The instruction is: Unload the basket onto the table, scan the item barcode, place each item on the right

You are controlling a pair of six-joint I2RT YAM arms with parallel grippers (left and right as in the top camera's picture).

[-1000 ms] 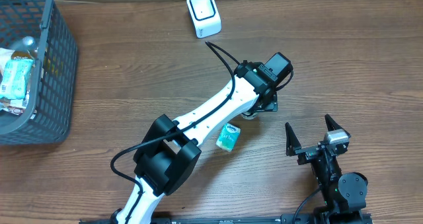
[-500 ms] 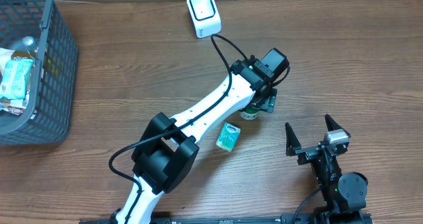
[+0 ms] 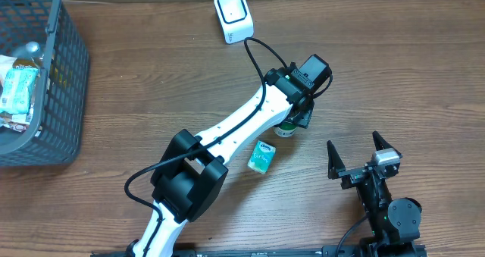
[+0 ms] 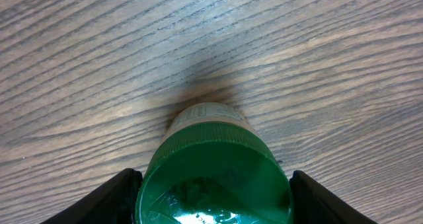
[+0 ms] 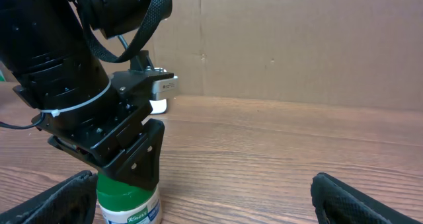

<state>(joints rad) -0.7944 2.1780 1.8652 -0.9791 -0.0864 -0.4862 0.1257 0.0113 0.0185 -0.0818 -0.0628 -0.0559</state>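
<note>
1. Brown wooden desk (image 3: pixel 151 75) fills the overhead view; a plain cardboard wall (image 5: pixel 297 39) stands behind it in the right wrist view.
2. A small round bottle with a green screw cap and white label (image 5: pixel 129 207) stands upright on the desk, just right of the overhead frame's centre.
3. The left tool (image 4: pixel 216 187) is clenched on this bottle: its two dark fingers (image 4: pixel 122 197) lie against opposite sides of the cap.
4. The right tool (image 3: pixel 354 145), at lower right, is released, with its fingers spread wide.
5. A white box-shaped barcode scanner (image 3: pixel 233 14) sits at top centre, well apart from the bottle.
6. A small teal carton (image 3: pixel 261 156) lies near the bottle, to its lower left.
7. A dark mesh basket (image 3: pixel 64 83) holding packets is at upper left.
</note>
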